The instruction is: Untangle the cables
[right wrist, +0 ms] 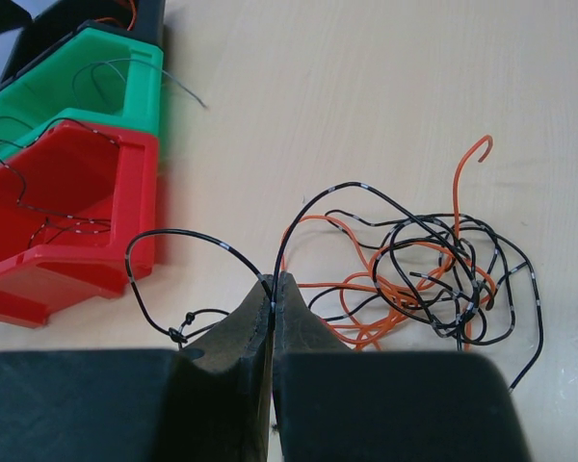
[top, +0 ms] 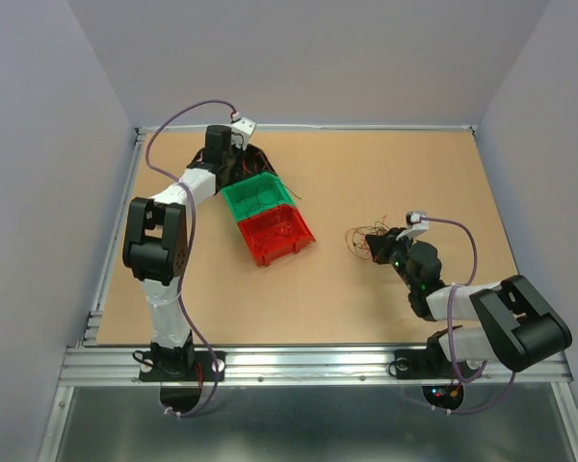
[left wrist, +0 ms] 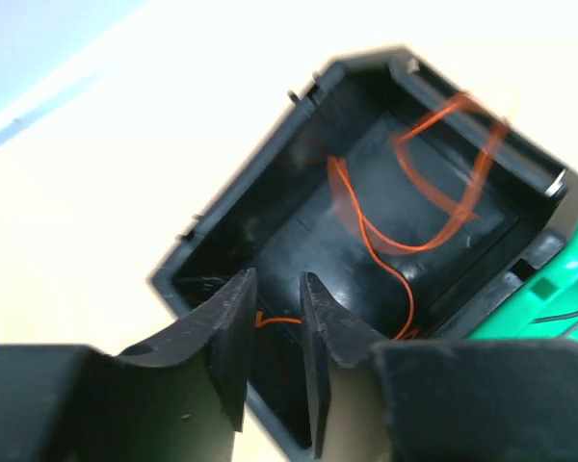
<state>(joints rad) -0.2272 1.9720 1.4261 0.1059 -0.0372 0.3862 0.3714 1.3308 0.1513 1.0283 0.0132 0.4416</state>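
Sorting step: cables come one by one out of the tangle, which lies right of tabletop centre, and go into bins toward the far-left corner. Left gripper hangs over the black bin, jaws spread, nothing seen held. An orange cable lies inside, so that drop looks done. Right gripper has its jaws pressed together, pinching a black cable at the tangle's edge. Next, likely: draw it out slowly so the rest doesn't drag, then carry it to the red bin, which holds black cable. No readable writing.
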